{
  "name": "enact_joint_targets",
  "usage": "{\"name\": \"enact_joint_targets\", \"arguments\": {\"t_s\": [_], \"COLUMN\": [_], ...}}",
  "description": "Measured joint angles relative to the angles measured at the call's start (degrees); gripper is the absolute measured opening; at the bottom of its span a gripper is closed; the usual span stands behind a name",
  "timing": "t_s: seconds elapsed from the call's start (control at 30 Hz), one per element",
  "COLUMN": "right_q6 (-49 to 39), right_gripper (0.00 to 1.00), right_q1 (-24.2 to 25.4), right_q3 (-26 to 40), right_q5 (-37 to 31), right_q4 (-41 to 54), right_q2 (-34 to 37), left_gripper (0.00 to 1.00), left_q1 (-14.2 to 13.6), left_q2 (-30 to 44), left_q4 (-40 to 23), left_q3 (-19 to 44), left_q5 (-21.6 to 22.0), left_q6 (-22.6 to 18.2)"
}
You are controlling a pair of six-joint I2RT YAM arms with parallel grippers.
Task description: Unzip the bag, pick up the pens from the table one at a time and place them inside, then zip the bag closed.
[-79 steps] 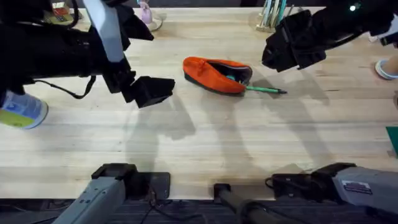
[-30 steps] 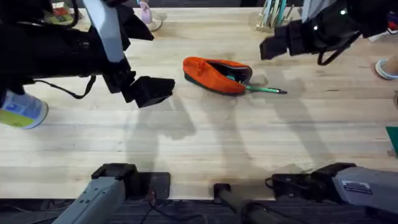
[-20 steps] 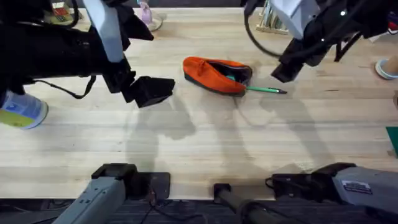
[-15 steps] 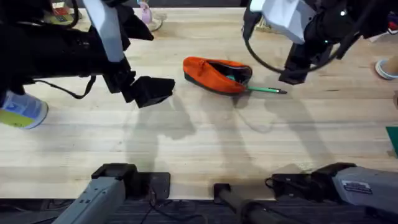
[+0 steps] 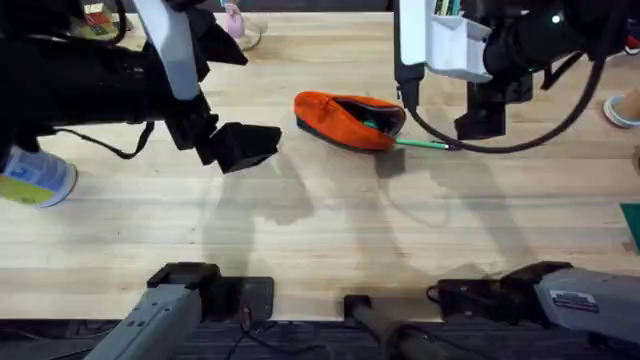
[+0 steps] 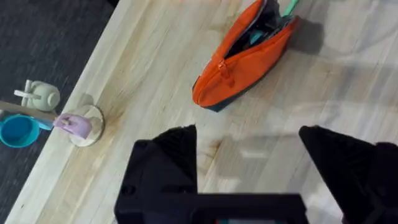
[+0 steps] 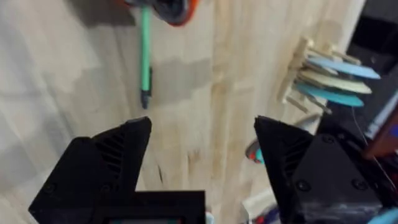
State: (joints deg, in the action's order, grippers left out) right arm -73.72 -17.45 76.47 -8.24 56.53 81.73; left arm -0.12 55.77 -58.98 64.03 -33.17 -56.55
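Observation:
The orange bag (image 5: 340, 118) lies on the table (image 5: 320, 230) at the middle rear, its zipper open at the right end. In the left wrist view a green pen (image 6: 255, 37) shows inside the open bag (image 6: 245, 62). Another mint-green pen (image 5: 428, 145) lies flat on the wood, one end at the bag's mouth. My right gripper (image 5: 486, 118) hovers open just right of this pen; the right wrist view shows the pen (image 7: 145, 56) beyond the gripper (image 7: 202, 152), apart from both fingers. My left gripper (image 5: 243, 146) hangs open to the left of the bag, holding nothing.
A wooden holder of blue, cream and teal toy plates stands at the back right. A white and yellow bottle (image 5: 35, 178) is at the left edge, a pink toy cup on a mug stand at the back left, a cup (image 5: 625, 108) at the far right.
The right arm has turned its wrist and opened its gripper just right of the loose pen. Left arm, bag and pen have not moved.

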Motion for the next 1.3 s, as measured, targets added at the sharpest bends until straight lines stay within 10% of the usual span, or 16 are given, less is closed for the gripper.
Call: {"name": "enact_joint_targets", "arguments": {"t_s": [0.73, 1.3], "right_q6": [0.42, 1.01], "right_gripper": [0.996, 0.997], "right_q1": [0.55, 12.15], "right_q3": [0.0, 0.0], "right_q5": [9.16, 19.72], "right_q4": [0.45, -1.36], "right_q2": [14.92, 20.46], "left_gripper": [0.993, 0.993], "left_q1": [0.0, 0.0], "left_q2": [0.0, 0.0], "left_q4": [0.0, 0.0], "left_q3": [0.0, 0.0], "left_q5": [0.0, 0.0], "left_q6": [0.01, 0.0]}}
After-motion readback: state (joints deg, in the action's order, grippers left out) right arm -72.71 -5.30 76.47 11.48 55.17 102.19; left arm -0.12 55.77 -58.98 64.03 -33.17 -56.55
